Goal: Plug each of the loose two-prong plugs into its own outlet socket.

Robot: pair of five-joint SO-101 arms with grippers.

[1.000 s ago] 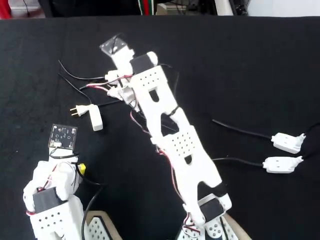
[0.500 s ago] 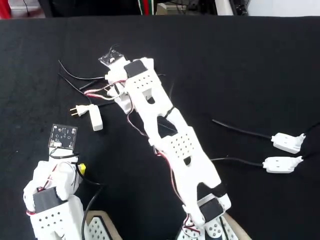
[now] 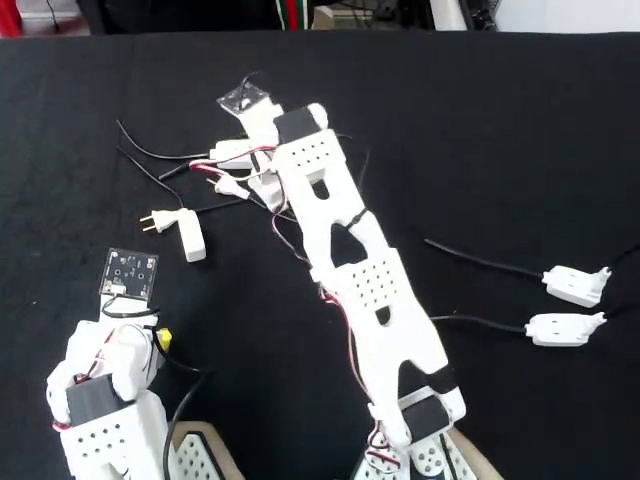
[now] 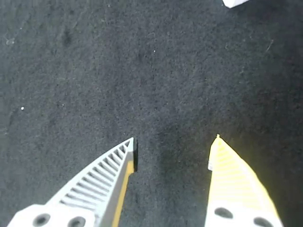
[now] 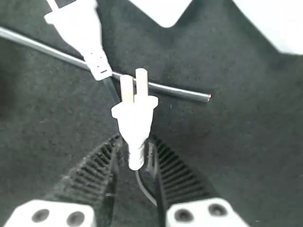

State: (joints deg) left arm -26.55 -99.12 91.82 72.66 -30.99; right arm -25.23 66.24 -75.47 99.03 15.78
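Note:
My right gripper (image 5: 135, 142) is shut on a white two-prong plug (image 5: 135, 113), its prongs pointing away from the wrist, just above the black cloth. Beyond it lie a second white plug (image 5: 80, 30) and a thin black lead (image 5: 175, 90). In the high view the right arm (image 3: 330, 200) stretches to the table's far left, over a cluster of plugs and leads (image 3: 232, 153). Another loose plug (image 3: 185, 232) lies apart, nearer the left arm (image 3: 105, 370). Two white outlet sockets (image 3: 573, 285) (image 3: 560, 328) sit at the right edge. My left gripper (image 4: 175, 138) is open over bare cloth.
Black leads (image 3: 150, 155) trail left from the plug cluster. More leads (image 3: 480, 262) run from the sockets toward the table's middle. White shapes (image 5: 279, 23) sit at the far edge of the right wrist view. A black cloth (image 3: 480, 130) covers the table.
The right arm's wrist dipped left toward the plug cluster, then swung back right and farther away. The left arm, the lone plug and the sockets have not moved.

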